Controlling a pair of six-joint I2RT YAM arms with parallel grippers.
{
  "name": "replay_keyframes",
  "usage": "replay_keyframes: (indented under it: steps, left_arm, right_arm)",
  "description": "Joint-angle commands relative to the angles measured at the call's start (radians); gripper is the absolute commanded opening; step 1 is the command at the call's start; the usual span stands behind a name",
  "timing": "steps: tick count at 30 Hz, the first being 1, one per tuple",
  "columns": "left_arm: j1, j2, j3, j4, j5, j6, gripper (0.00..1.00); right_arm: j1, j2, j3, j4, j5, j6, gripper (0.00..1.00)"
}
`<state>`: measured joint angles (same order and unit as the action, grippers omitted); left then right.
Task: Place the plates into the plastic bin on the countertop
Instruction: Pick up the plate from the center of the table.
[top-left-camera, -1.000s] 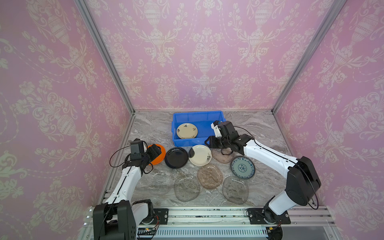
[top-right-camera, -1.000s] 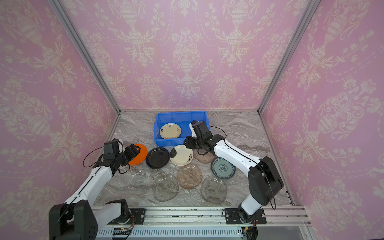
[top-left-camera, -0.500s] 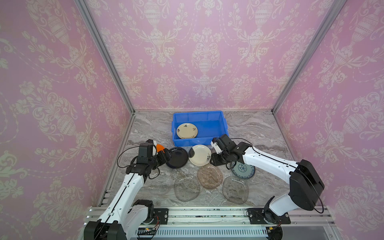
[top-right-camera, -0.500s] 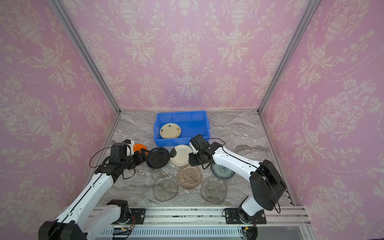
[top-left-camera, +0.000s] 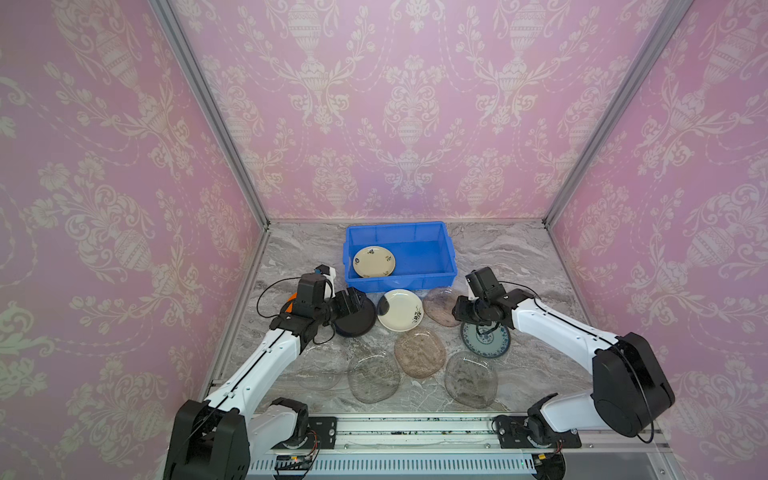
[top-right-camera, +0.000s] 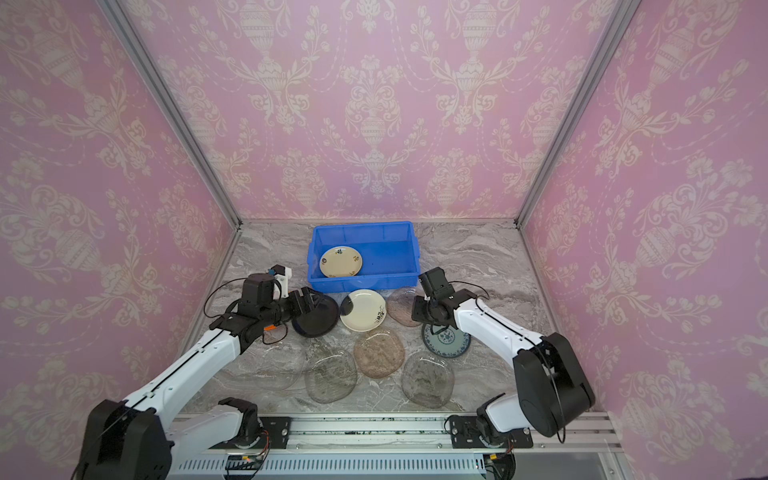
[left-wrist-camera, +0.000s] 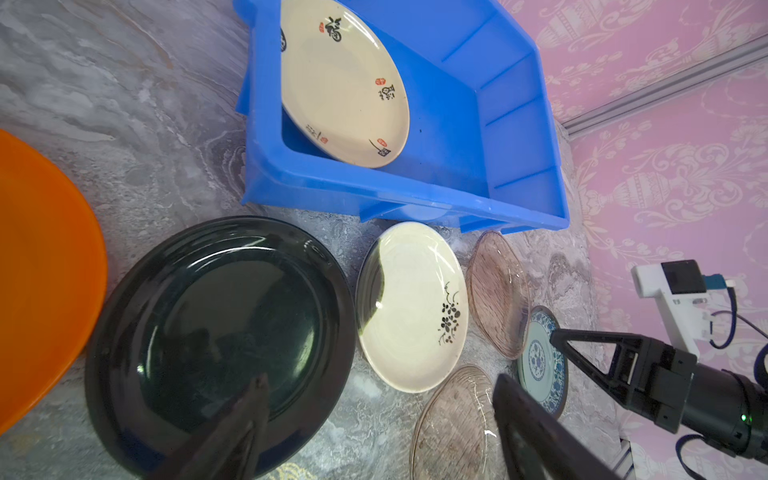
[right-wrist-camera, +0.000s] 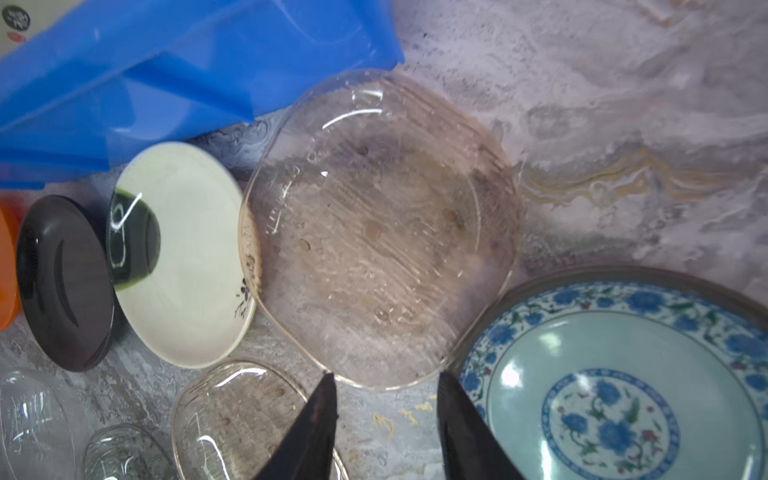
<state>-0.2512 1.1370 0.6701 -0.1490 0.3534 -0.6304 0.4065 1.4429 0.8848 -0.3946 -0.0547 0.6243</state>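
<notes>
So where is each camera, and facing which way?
Top views: high in front, looking down at the plastic bin; left arm, right arm show.
Left wrist: on left arm, facing the black plate; left gripper shows.
Right wrist: on right arm, facing the glass plate; right gripper shows.
Shared: the cream flower plate, in both wrist views.

A plate (top-left-camera: 373, 261) lies inside the bin (top-left-camera: 420, 254).

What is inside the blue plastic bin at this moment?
One cream plate with dark marks lies at one end of the blue bin; the rest of its floor shows bare. Whatever is under that plate is covered.
</notes>
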Motion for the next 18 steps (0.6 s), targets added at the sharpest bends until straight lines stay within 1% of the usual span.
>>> replay_keyframes:
  steps: [1,2,9,12,16,18]
  left_arm:
    - [-0.031,0.043,0.045,0.071,-0.006,-0.004,0.86]
    - [-0.038,0.062,0.054,0.084,0.001,-0.007,0.86]
    - [-0.063,0.170,0.129,0.157,0.033,-0.012,0.86]
    - [-0.069,0.216,0.147,0.184,0.050,-0.015,0.87]
    - [-0.079,0.245,0.160,0.206,0.045,-0.019,0.86]
    - [-0.080,0.253,0.166,0.206,0.042,-0.018,0.86]
  right_arm:
    - [-0.053,0.030,0.028,0.072,-0.006,-0.020,0.42]
    - [-0.071,0.040,0.034,0.079,-0.004,-0.047,0.42]
    - [-0.160,0.115,0.055,0.128,-0.025,-0.101,0.41]
    - [-0.179,0.164,0.062,0.137,-0.047,-0.119,0.40]
    - [-0.185,0.211,0.063,0.147,-0.068,-0.121,0.37]
    - [-0.188,0.227,0.062,0.153,-0.067,-0.120,0.33]
